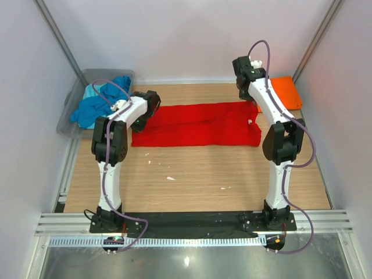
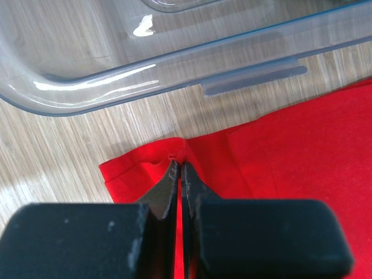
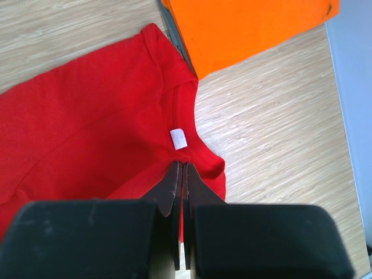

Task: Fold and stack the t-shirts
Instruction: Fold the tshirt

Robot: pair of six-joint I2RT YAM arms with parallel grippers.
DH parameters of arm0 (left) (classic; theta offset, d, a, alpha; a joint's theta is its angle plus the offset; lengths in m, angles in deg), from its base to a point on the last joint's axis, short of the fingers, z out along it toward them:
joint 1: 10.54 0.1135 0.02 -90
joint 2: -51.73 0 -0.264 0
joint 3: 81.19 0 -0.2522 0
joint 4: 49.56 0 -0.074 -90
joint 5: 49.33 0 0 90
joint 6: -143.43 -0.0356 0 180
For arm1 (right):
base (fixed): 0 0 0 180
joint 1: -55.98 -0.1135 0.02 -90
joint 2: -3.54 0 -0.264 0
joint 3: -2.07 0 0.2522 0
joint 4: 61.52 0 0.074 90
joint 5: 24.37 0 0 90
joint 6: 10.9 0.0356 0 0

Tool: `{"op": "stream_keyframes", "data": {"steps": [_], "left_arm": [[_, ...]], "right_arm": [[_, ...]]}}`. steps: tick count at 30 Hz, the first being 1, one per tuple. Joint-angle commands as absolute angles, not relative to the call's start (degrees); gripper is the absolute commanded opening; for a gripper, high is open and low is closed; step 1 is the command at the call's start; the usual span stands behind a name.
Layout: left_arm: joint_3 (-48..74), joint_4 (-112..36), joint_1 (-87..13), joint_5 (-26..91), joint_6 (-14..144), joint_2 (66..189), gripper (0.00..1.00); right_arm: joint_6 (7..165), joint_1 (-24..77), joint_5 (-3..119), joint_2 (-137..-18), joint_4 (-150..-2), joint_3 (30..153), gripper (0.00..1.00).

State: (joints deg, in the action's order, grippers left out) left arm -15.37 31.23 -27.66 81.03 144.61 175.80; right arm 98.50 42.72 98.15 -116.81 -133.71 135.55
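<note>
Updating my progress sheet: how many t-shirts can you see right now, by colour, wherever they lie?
red t-shirt: 1, spread out
orange t-shirt: 1, folded, far right
grey t-shirt: 1, under the orange one
blue t-shirt: 1, in the tub
pale turquoise t-shirt: 1, also in the tub
Total: 5 visible; the heap in the tub may hide more.

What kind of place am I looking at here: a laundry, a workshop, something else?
Probably a robot test booth, not a laundry. Plain white walls box in a wooden table, the left arm and right arm are bolted to a rail at its near edge, and a red t-shirt and orange t-shirt lie out.
</note>
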Motion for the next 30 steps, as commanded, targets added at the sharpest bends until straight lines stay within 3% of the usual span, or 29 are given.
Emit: {"op": "stream_keyframes", "data": {"steps": [1,22,26,30], "left_arm": [[-17.6,34.34,-27.15,84.79,146.07,176.79,0.0],[-21.47,36.8,-27.06,84.88,147.22,179.34,0.0],[-22.88,38.12,-27.06,84.79,146.95,179.43,0.19],[-22.7,38.65,-27.15,85.67,147.04,177.07,0.24]], "right_arm": [[96.42,43.06,99.12,-117.57,-130.92,138.26,0.01],[94.65,42.97,99.56,-120.3,-129.42,138.35,0.01],[94.92,42.97,98.16,-119.86,-128.63,137.12,0.01],[94.92,42.97,97.36,-119.5,-127.4,135.89,0.01]]}}
